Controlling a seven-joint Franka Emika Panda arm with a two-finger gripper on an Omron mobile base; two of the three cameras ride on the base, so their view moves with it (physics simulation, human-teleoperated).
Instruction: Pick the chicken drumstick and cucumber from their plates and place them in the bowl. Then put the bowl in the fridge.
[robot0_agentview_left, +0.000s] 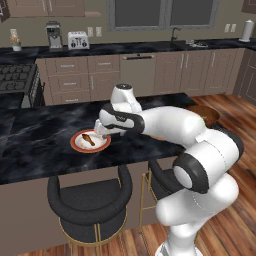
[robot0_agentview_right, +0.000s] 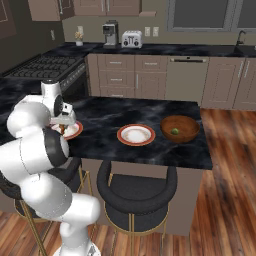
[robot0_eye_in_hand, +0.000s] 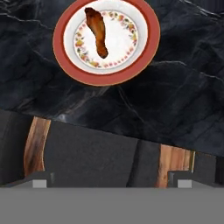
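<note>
The chicken drumstick (robot0_eye_in_hand: 97, 30) is laid on an orange-rimmed plate (robot0_eye_in_hand: 144, 52) on the black marbled desk (robot0_agentview_left: 45, 130), untouched, with the claw (robot0_agentview_left: 102, 133) held above the plate's near edge, its jaws spread wide apart and nothing between them. The cucumber (robot0_agentview_right: 175, 131) is seen inside the brown bowl (robot0_agentview_right: 180, 128) at the far right of the desk, a second plate (robot0_agentview_right: 136, 134) lying bare just beside it. Two dark stools (robot0_agentview_left: 90, 200) are tucked beneath the desk's front edge.
</note>
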